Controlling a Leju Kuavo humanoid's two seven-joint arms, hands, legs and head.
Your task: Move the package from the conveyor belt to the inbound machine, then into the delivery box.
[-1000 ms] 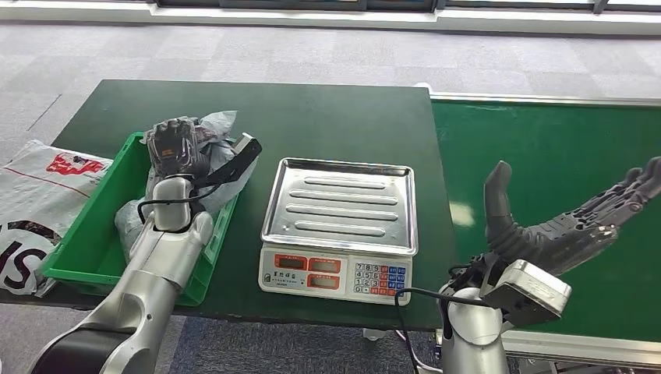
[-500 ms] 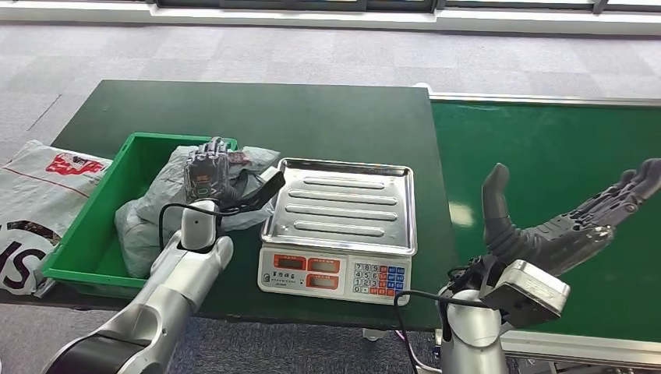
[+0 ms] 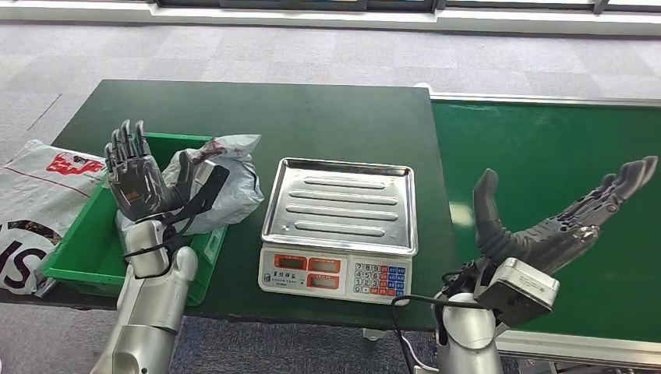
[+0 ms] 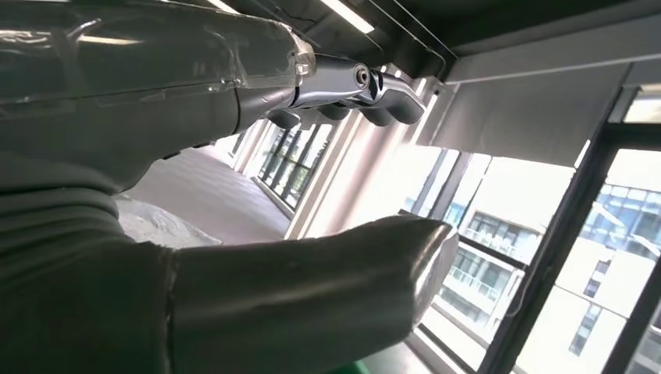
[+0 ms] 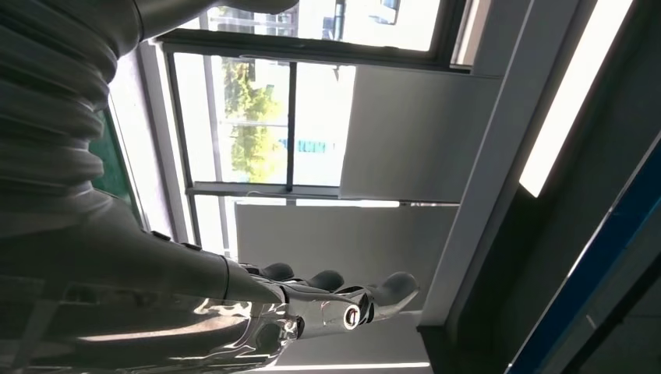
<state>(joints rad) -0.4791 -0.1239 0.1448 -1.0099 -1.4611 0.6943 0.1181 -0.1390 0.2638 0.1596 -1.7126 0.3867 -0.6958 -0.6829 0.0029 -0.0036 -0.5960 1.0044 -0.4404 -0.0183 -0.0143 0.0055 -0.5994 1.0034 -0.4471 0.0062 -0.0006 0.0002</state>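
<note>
Table: the dark green table (image 3: 257, 117) carries everything on the left; its far half lies bare beyond the fingertips of the left hand.
Conveyor belt: the green conveyor belt (image 3: 546, 140) butts against the table's right edge, and its open surface spreads under and beyond the right hand.
Scale: the inbound machine (image 3: 341, 226), a steel-tray scale with a keypad, sits at the table's near edge between the two hands, tray bare.
Box: the green delivery box (image 3: 86, 249) stands at the table's left near corner, below and behind the left hand's fingers; its near rim reaches the table edge.
Package: the grey package (image 3: 226, 183) lies slumped over the box's right rim, partly inside, partly hanging toward the scale; it sits just on the thumb side of the left hand, and whether the thumb touches it I cannot tell.
Left hand: the left hand (image 3: 140, 179) is raised, back showing, fingers spread and holding nothing.
Right hand: the right hand (image 3: 561, 222) hovers over the belt, fingers stretched apart, thumb up, empty.
Bag: a white printed bag (image 3: 39, 202) lies on the table's left end.
</note>
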